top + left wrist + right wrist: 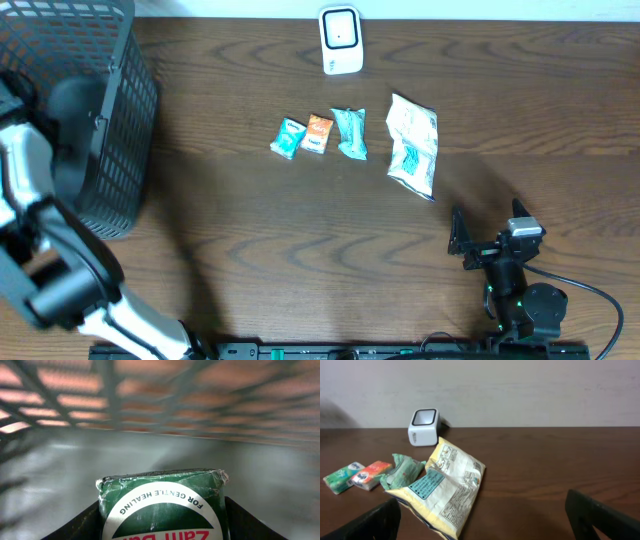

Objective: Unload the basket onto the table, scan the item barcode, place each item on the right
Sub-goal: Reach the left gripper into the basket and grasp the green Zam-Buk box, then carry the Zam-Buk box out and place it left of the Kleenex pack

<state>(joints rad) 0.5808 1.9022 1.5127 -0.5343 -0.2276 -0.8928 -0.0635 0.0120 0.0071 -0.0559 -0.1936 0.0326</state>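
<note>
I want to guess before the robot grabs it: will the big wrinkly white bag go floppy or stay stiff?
Probably floppy: the big bag is creased and lies fairly flat, so an unheld end may droop. It looks thin, so it is likely light and easy to slide. The glossy-looking wrapper might slip a little between fingers.

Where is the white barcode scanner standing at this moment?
In the overhead view the white barcode scanner stands at the table's far edge, near the middle, behind the row of small packets and well right of the black basket.
</note>
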